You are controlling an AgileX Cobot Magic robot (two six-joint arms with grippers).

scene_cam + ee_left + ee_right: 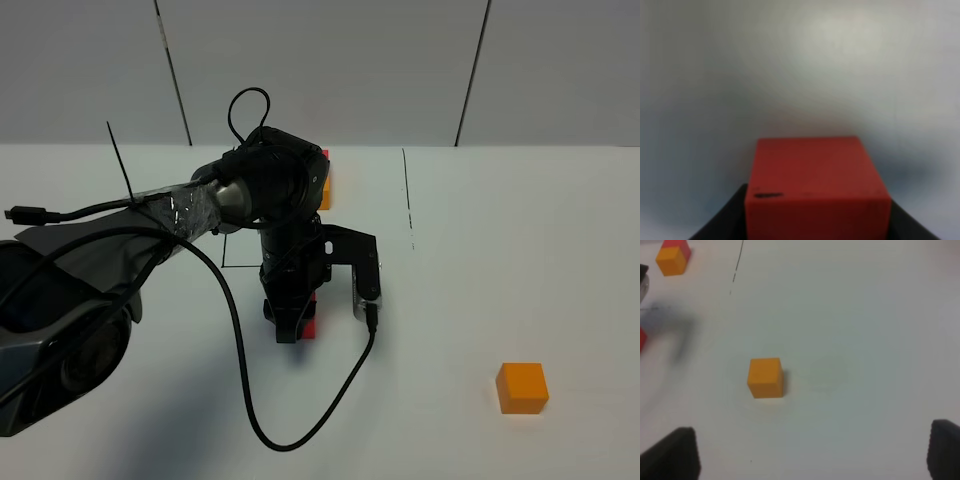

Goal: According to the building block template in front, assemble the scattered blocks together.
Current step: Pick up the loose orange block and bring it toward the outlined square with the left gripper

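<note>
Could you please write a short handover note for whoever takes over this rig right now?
Left gripper: shut on the red cube, mid-table, just in front of the template.
Right gripper: open, empty, facing the orange cube, which sits alone, well off to the right.
Done: red cube grasped.
Left: bring the two cubes together and join them as the template shows.

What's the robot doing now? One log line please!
left end effector: shut on red matte cube | right end effector: open, empty | orange matte cube: untouched | assembly: not yet joined
</note>
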